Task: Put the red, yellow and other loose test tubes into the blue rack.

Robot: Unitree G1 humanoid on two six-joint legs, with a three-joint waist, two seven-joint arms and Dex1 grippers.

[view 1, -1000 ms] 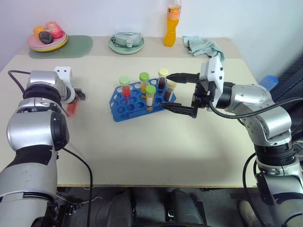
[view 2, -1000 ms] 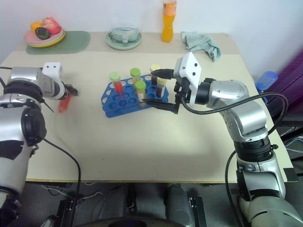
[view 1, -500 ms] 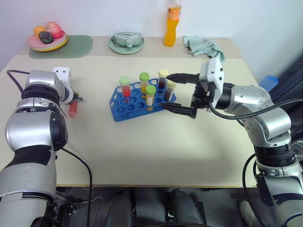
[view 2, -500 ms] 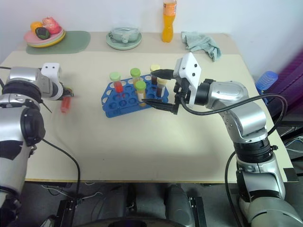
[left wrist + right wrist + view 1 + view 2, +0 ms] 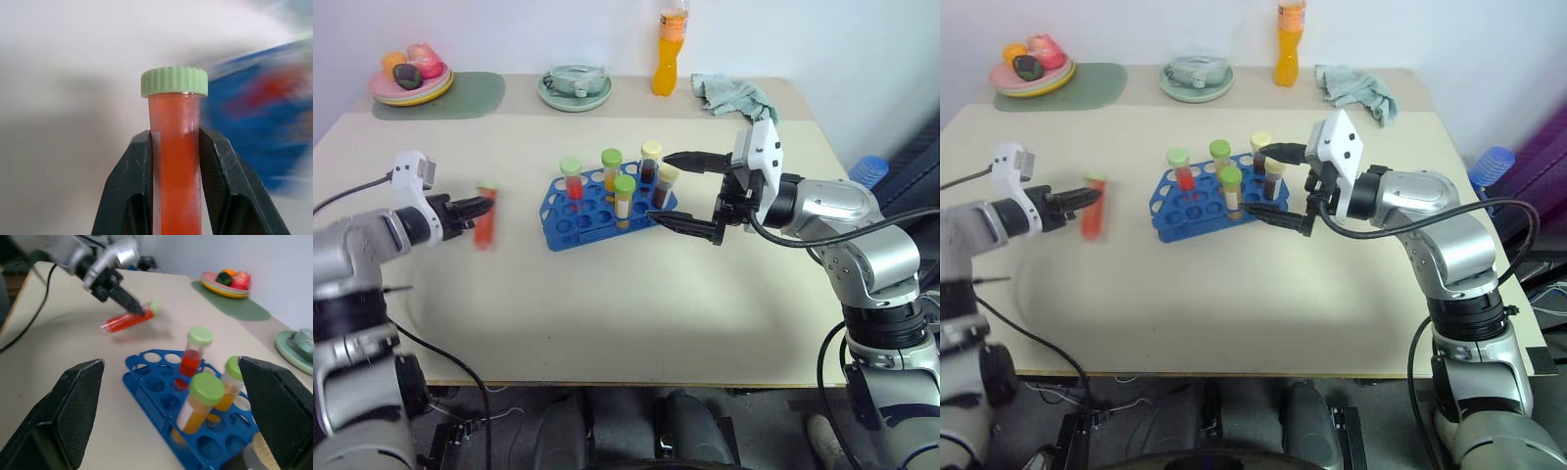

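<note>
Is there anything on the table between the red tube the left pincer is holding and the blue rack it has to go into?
Nothing visible. The left pincer grips the red tube above bare table, and the stretch across to the blue rack is open. The right pincer hovers open at the rack's far side.

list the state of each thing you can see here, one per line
left gripper: shut on the red tube
red tube: capped green, held clear of the table
right gripper: open, beside the rack, holding nothing
blue rack: on the table, five capped tubes standing in it, many holes free
orange bottle: upright, at the table's far edge
cloth: crumpled
</note>
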